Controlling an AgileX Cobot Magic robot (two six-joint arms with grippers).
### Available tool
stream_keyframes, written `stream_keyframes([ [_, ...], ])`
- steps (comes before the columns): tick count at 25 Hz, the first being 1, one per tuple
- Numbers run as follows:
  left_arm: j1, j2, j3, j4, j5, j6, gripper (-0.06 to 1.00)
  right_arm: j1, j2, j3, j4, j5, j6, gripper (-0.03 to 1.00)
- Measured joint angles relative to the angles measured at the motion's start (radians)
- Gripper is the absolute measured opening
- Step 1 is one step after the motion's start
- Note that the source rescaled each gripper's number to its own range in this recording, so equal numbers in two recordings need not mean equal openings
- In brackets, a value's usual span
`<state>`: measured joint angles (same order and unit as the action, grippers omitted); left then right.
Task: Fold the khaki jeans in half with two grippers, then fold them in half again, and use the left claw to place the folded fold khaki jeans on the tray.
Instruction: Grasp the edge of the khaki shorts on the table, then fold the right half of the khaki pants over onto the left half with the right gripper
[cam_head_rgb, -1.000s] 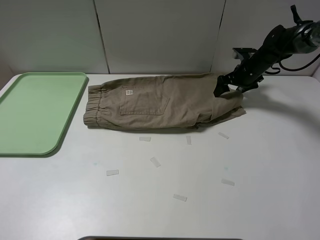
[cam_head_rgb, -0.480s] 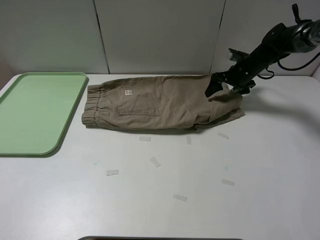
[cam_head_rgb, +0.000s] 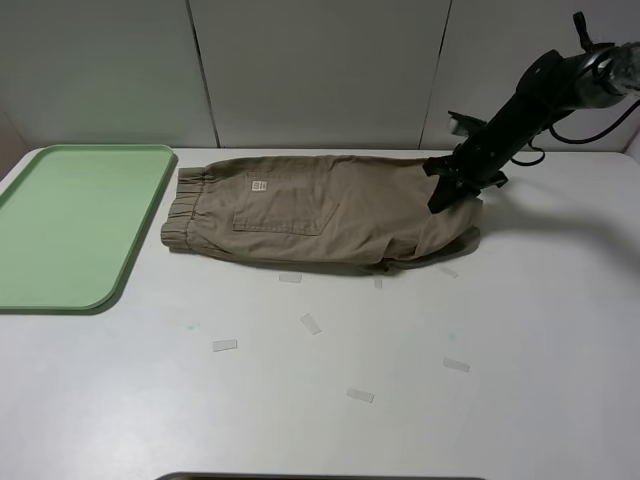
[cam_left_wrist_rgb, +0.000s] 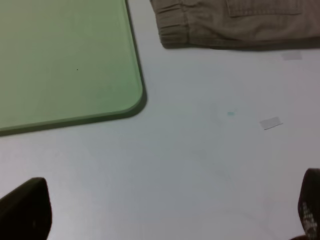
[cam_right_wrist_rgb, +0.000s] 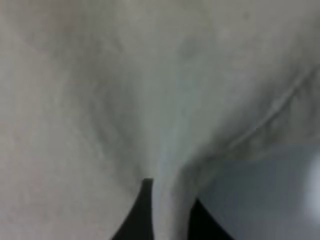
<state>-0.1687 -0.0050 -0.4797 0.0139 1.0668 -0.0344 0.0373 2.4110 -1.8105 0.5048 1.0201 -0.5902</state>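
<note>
The khaki jeans (cam_head_rgb: 320, 210) lie flat and lengthwise at the back of the white table, waistband toward the mint-green tray (cam_head_rgb: 70, 225) on the left. My right gripper (cam_head_rgb: 442, 195) is down at their right end, at the leg hems. In the right wrist view a ridge of khaki jeans (cam_right_wrist_rgb: 100, 100) is pinched between the black fingers (cam_right_wrist_rgb: 137, 215), so the gripper is shut on the cloth. My left gripper (cam_left_wrist_rgb: 167, 215) does not show in the high view. Its wrist view shows it wide open over bare table, short of the tray (cam_left_wrist_rgb: 65, 60) corner and the waistband (cam_left_wrist_rgb: 175, 30).
Several small pieces of clear tape (cam_head_rgb: 311, 323) are scattered on the table in front of the jeans. A grey panelled wall stands right behind the table. The right arm (cam_head_rgb: 545, 85) slants down from the upper right.
The right gripper has slid along the leg end and shut on the cloth. The right end of the jeans has been bunched up and pulled slightly.
</note>
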Motion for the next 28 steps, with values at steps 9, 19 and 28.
stream_keyframes([
  [9, 0.0, 0.0, 0.0, 0.0, 0.0, 0.0, 1.0, 0.002, -0.005, 0.007, -0.087, 0.159, 0.1, 0.0],
  [19, 0.0, 0.0, 0.0, 0.0, 0.0, 0.0, 1.0, -0.056, -0.205, 0.299, -0.153, 0.027, 0.1, 0.0],
  [28, 0.0, 0.0, 0.0, 0.0, 0.001, 0.0, 1.0, -0.14, -0.434, 0.632, -0.336, -0.238, 0.109, 0.0],
])
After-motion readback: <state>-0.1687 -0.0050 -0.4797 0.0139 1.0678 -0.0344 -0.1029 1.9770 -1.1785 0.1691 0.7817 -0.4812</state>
